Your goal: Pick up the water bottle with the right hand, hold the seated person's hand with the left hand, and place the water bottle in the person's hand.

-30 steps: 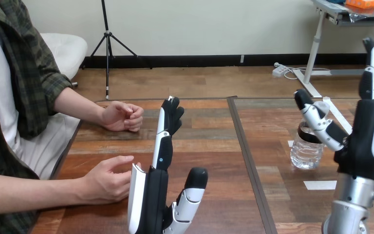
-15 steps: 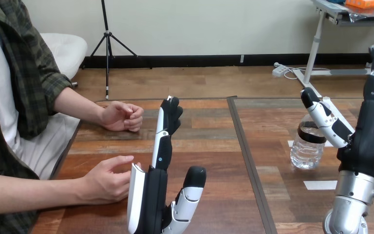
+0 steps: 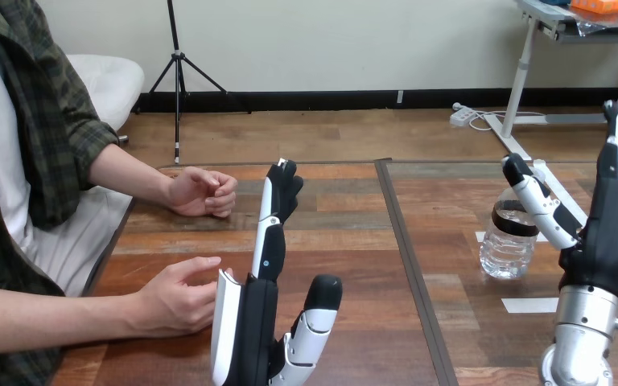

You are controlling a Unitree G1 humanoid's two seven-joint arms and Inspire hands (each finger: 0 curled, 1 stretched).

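right hand [image 3: 603, 241]: fingers straight, holding nothing. its thumb crosses the water bottle [image 3: 505, 249], hiding the cap; dark label too small to read. left hand [image 3: 256, 322]: fingers straight too, with the person's nearer hand [image 3: 179, 297] just beside them.

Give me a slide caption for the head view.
Open right hand beside the clear plastic water bottle; open left hand beside the person's nearer hand.

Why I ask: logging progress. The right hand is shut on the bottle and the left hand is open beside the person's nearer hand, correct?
No: the head view shows the right hand open beside the bottle, not shut on it. The left hand is open beside the person's nearer hand.
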